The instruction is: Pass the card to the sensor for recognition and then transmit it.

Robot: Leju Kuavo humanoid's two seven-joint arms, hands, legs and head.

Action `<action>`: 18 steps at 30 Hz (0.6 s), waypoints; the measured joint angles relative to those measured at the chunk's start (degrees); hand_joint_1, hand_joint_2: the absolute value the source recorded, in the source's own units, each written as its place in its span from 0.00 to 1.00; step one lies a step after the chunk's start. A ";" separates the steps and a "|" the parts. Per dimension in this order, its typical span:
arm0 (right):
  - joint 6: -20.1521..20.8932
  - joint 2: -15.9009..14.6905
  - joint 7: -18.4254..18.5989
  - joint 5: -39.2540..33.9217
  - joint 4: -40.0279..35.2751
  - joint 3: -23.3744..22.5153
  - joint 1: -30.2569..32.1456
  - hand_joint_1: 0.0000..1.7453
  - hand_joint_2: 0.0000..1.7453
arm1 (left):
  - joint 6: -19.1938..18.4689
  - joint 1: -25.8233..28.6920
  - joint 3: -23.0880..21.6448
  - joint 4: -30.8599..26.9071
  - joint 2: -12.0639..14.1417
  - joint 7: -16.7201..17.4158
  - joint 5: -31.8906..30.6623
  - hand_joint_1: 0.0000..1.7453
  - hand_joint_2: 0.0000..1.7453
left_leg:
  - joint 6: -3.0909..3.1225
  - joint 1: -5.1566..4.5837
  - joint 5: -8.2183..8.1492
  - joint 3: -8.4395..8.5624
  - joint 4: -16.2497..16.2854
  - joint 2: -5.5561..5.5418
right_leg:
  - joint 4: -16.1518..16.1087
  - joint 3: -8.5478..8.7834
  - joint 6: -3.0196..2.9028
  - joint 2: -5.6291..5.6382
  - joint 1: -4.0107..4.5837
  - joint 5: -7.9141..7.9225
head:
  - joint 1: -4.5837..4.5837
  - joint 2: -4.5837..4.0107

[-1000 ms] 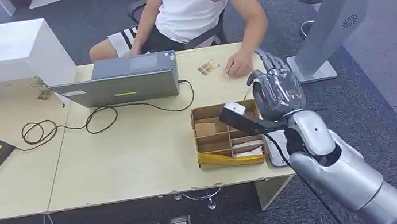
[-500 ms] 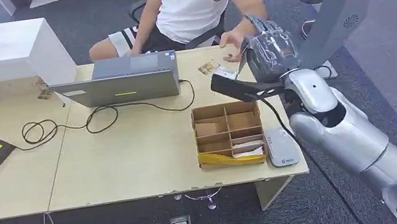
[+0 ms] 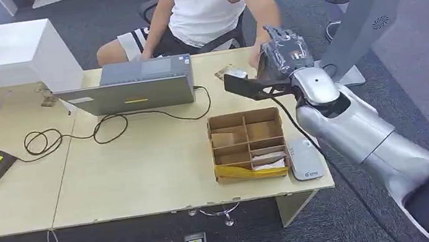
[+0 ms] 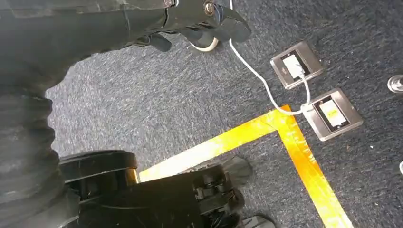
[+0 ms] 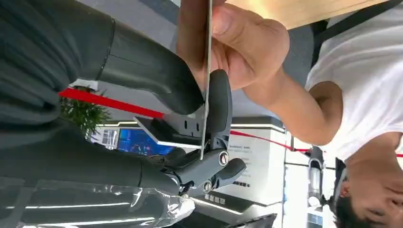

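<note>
Above the table's (image 3: 143,168) two o'clock corner, our right hand (image 3: 282,62) pinches a thin white card (image 5: 205,95). A person's hand (image 5: 237,42) grips its other end. Our left hand's (image 4: 95,19) fingers curl, grasping nothing.

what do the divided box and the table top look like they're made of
The brown divided box looks like matte corrugated cardboard: thin, flat brown partitions, with a yellow strip along its near edge. The pale table top looks like light wood-grain laminate, smooth and low-sheen, though solid wood can't be ruled out.
</note>
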 joint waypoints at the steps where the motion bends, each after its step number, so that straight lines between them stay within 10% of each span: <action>1: -0.39 0.15 0.02 -0.28 0.88 0.20 -0.23 1.00 1.00 | -0.04 0.01 -0.05 0.00 0.00 0.02 0.26 0.00 1.00 | 0.00 0.00 0.00 0.00 0.00 0.00 | 0.00 0.00 0.00 0.00 0.00 0.00 | 0.00 0.00; 12: -1.05 1.10 -0.09 -0.72 5.82 1.86 -0.82 1.00 1.00 | -0.20 0.03 -0.99 0.00 0.22 0.39 0.35 0.00 1.00 | 0.00 0.01 0.00 0.03 0.01 0.01 | 0.00 0.00 0.00 0.06 0.01 0.00 | 0.00 0.00; 14: -1.44 1.09 -0.09 -0.72 6.17 1.88 -0.83 0.00 1.00 | -0.22 0.02 -1.18 0.00 0.26 0.72 0.33 0.00 1.00 | 0.00 0.01 0.00 0.03 0.01 0.01 | 0.00 0.00 0.00 0.06 0.01 0.00 | 0.00 0.00; 18: -3.21 1.09 0.41 -0.77 6.82 2.06 -0.83 0.00 1.00 | 0.07 0.03 -1.35 0.00 0.31 0.81 0.77 0.00 1.00 | 0.00 0.00 0.00 0.04 0.01 0.03 | 0.00 0.00 0.00 0.07 0.01 0.00 | 0.00 0.00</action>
